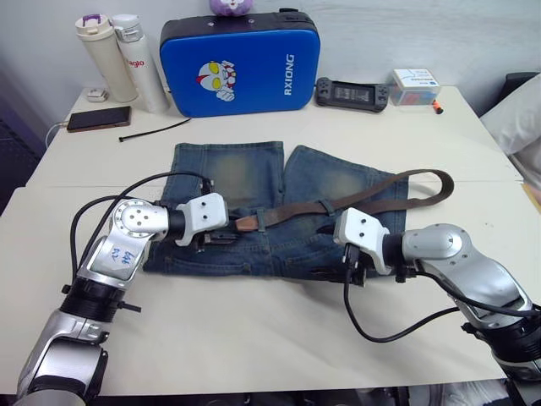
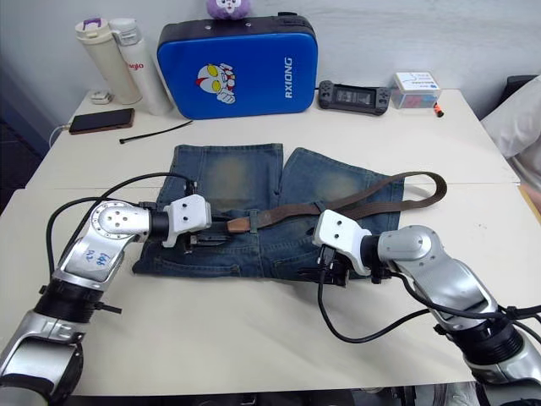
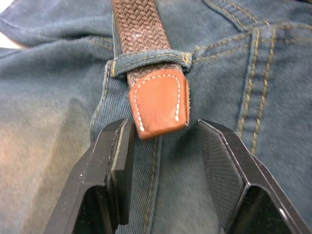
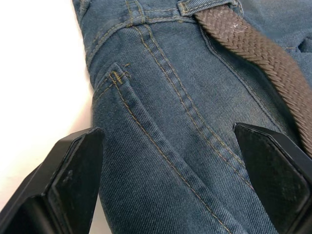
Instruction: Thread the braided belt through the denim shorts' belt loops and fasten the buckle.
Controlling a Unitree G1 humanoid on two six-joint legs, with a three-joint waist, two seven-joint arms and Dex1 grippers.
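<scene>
A braided belt lies across the waistband of denim shorts spread on a white table. Its tan leather tip pokes out of one belt loop. The left gripper is spread, its fingers either side of that tip, not pinching it. The right gripper is wide open over bare denim, beside the belt.

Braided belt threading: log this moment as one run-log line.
braided belt: tan tip through belt loop | left gripper: open, straddling tip | right gripper: open over denim shorts | buckle: unfastened
</scene>
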